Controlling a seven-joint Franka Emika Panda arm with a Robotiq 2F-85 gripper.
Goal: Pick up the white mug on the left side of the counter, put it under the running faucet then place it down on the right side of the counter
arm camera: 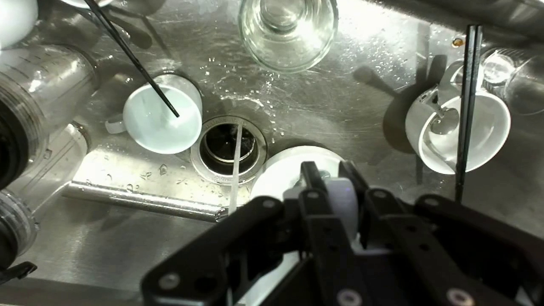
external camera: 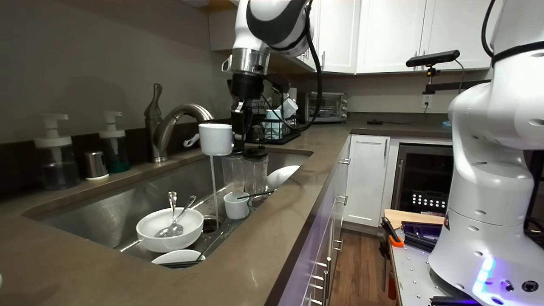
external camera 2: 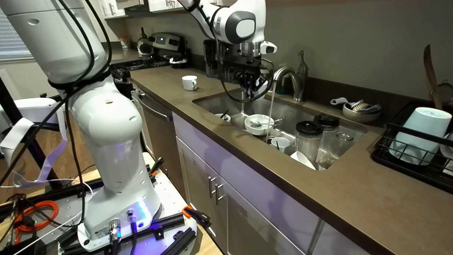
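Note:
A glossy white mug (external camera: 216, 140) hangs upright over the sink, with my gripper (external camera: 240, 129) shut on its handle. In the wrist view the pale handle (arm camera: 346, 204) shows between the black fingers (arm camera: 312, 174), while the arm hides most of the mug's body. The silver faucet (external camera 2: 296, 79) is running. Its water stream (external camera 2: 270, 109) falls unbroken beside the held mug (external camera 2: 261, 91) and reaches the drain (arm camera: 229, 148) in the wrist view. My gripper (external camera 2: 250, 88) partly covers the mug there. The brown-grey counter (external camera 2: 371, 202) surrounds the sink.
Another white mug (external camera 2: 190, 83) stands on the counter beyond the sink. Inside the sink are a white bowl (external camera 2: 260, 124) with spoons, a small cup (external camera: 236, 206) and lidded jars (external camera 2: 309, 140). A dish rack (external camera 2: 407, 148) and soap bottles (external camera: 57, 161) stand around it.

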